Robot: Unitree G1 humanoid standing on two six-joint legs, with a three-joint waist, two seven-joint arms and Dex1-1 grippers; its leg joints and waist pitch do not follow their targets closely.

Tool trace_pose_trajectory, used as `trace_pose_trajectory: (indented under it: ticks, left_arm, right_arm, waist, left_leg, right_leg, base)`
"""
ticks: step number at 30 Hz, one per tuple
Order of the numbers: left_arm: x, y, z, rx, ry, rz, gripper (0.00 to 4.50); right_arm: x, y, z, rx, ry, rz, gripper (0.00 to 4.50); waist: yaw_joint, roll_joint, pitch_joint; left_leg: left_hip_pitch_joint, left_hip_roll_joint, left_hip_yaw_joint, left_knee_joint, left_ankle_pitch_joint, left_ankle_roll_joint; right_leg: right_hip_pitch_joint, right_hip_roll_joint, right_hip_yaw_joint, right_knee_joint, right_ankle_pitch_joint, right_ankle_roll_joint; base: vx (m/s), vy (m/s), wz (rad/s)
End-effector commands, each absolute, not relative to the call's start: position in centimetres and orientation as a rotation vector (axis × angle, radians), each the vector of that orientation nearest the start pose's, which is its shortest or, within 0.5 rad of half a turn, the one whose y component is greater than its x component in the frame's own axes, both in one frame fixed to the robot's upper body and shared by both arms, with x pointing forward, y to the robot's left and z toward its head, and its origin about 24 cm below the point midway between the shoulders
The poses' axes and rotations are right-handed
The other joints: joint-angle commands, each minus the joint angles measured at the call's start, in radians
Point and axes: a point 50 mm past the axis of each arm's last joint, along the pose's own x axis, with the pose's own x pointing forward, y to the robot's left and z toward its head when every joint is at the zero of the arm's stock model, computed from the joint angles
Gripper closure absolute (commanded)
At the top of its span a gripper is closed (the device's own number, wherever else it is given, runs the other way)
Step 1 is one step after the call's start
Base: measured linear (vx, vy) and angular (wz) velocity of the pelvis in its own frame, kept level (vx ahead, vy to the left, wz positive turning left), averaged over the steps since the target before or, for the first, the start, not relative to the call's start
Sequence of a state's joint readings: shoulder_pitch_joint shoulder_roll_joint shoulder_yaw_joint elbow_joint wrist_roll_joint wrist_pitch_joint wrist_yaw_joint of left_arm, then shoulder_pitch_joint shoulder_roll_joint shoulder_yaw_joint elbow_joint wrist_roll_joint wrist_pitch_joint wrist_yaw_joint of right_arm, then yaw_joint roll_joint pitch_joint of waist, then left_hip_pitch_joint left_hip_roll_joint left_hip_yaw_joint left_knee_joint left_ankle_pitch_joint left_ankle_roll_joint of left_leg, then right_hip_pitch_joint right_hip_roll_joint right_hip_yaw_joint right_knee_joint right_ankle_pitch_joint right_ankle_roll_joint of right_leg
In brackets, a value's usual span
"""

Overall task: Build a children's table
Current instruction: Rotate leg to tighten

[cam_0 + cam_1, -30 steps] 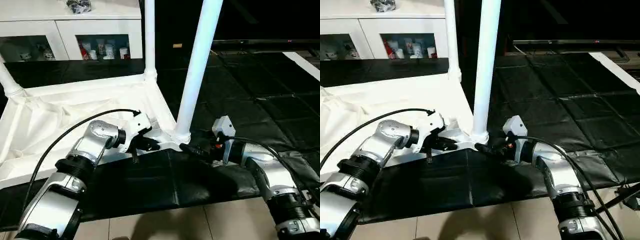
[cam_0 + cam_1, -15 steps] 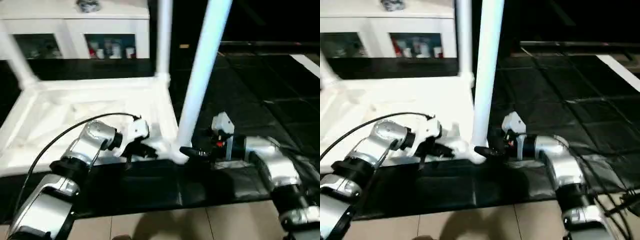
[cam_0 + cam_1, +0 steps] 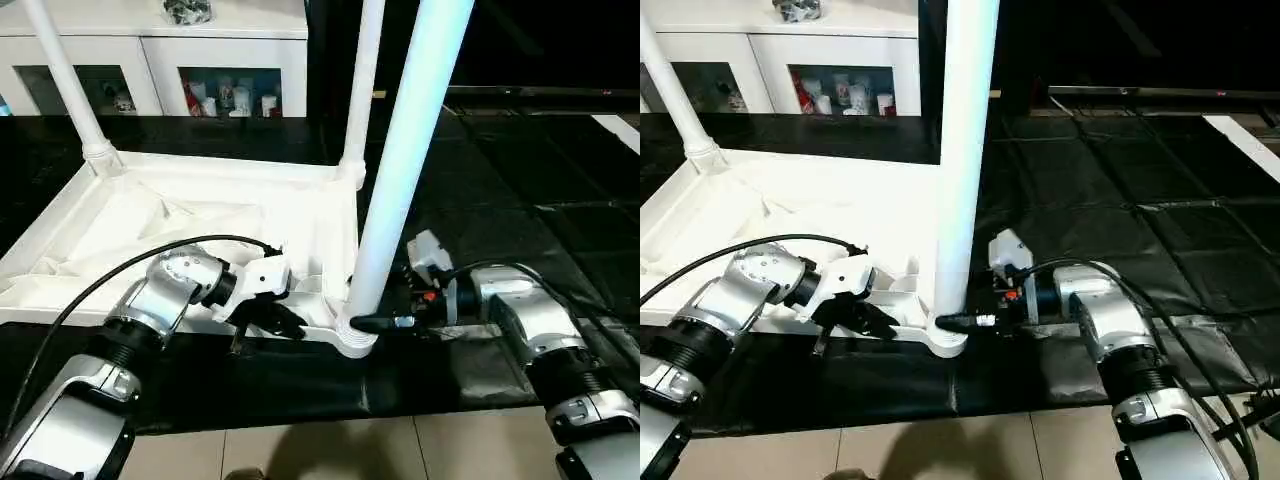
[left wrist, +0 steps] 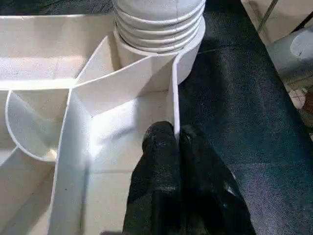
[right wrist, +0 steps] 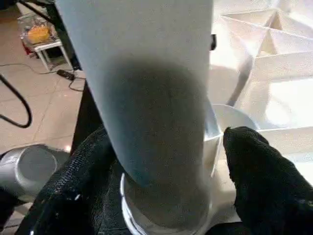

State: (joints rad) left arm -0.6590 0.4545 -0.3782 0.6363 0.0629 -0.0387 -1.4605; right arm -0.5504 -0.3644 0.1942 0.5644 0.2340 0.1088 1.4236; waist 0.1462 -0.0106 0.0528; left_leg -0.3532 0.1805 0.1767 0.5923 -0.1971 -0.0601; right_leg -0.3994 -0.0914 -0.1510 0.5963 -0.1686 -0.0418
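Observation:
The children's table lies upside down on a black mat, its white ribbed underside (image 3: 200, 215) facing up. Three white legs stand in corner sockets: the near right leg (image 3: 400, 180), a far right leg (image 3: 362, 90) and a far left leg (image 3: 70, 85). My left gripper (image 3: 270, 318) is shut on the top's near rim (image 4: 173, 98), just beside the near right socket (image 3: 355, 340). My right gripper (image 5: 168, 147) is open at the foot of the near right leg (image 5: 156, 98), with one black finger (image 5: 264, 181) on each side of it.
A white cabinet (image 3: 150, 60) with glass doors and small items inside stands at the back. The black mat (image 3: 500, 180) stretches right and back. Pale floor tiles (image 3: 300, 450) run along the near edge. A black cable (image 3: 150, 255) loops over my left forearm.
The table has turned, so more of its left side shows. My right gripper has stayed at the foot of the near leg. The left gripper keeps its hold on the rim.

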Motion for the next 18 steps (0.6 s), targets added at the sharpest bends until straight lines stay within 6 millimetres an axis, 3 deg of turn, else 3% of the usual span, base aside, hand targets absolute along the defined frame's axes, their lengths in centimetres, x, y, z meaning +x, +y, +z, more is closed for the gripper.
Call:
trace_pose_trajectory:
  ticks: [1,11,18]
  left_arm:
    - [30.19,13.97,5.49,0.625,0.57,-1.7,4.5]
    - [30.01,14.06,5.44,0.625,0.576,-1.701,4.5]
    - [30.41,14.01,5.33,0.579,0.591,-1.64,4.5]
  right_arm:
    - [30.5,-13.57,6.71,-0.068,0.299,1.556,1.33]
    - [30.14,-13.43,6.32,-0.049,0.321,1.6,2.24]
    - [29.74,-13.25,6.02,-0.012,0.321,1.608,2.42]
  waist:
    - [-0.004,-0.011,-0.072]
    - [-0.003,-0.007,-0.071]
    - [-0.003,-0.006,-0.072]
  left_leg:
    - [0.002,0.07,-0.018,-0.064,-0.111,0.067]
    - [0.004,0.07,-0.018,-0.065,-0.122,0.06]
    - [0.004,0.07,-0.019,-0.065,-0.127,0.056]
  right_leg:
    - [0.06,-0.093,0.08,-0.065,-0.26,-0.155]
    - [0.058,-0.092,0.08,-0.068,-0.283,-0.15]
    - [0.06,-0.092,0.079,-0.068,-0.283,-0.151]
  base:
    - [0.0,0.0,0.0]
    - [0.0,0.0,0.0]
    - [0.0,0.0,0.0]
